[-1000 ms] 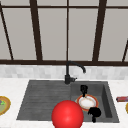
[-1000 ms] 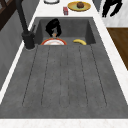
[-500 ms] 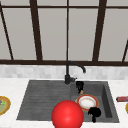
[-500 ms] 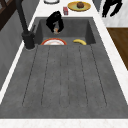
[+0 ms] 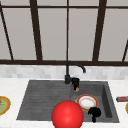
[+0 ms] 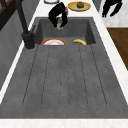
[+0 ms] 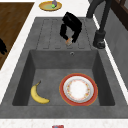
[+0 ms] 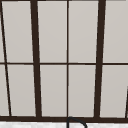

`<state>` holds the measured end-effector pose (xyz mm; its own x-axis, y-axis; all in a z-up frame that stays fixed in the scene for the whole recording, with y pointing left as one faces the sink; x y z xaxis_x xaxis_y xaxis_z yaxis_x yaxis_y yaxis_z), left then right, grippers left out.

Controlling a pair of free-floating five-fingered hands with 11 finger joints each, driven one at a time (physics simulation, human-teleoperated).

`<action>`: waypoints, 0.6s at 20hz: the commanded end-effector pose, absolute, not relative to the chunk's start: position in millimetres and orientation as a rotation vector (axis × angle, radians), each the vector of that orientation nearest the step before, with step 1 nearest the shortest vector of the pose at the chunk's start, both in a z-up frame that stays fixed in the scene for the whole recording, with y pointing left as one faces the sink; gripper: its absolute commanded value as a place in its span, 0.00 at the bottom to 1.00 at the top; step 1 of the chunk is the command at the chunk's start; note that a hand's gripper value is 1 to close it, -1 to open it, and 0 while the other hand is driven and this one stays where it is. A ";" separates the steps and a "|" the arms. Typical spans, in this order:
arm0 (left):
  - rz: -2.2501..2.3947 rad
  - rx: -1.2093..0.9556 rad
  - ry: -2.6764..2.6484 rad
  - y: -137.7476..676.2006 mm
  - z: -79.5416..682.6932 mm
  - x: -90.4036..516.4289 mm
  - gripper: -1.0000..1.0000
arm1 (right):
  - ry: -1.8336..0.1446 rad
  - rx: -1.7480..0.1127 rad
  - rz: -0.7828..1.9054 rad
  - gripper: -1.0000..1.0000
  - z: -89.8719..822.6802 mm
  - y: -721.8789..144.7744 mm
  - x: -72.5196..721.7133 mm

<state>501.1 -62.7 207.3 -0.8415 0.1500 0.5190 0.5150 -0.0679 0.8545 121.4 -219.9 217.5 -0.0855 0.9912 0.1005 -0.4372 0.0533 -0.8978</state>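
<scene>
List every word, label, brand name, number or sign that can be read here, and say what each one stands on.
None: no readable text on anything.
The plate in the sink basin has a speckled rim pattern, not letters.
The small red and blue item on the right counter may carry print, but it is too blurred to read.
The banana, faucet and window are unmarked.
</scene>
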 end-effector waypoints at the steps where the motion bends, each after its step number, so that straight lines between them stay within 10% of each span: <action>1: -1.950 -0.750 -1.914 -43.8 235.6 490.7 1.00 | -0.980 -0.765 1.406 0.50 217.5 -219.9 121.4; 12: -1.961 -0.761 -1.908 22.2 304.8 471.8 1.00 | -0.980 -0.765 1.406 0.50 217.5 -219.9 121.4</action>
<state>476.3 2.6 290.2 -0.8307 0.1494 0.5363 0.5325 -0.0681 0.8437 121.4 -219.9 217.5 -0.0855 0.9912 0.1005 -0.4372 0.0533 -0.8978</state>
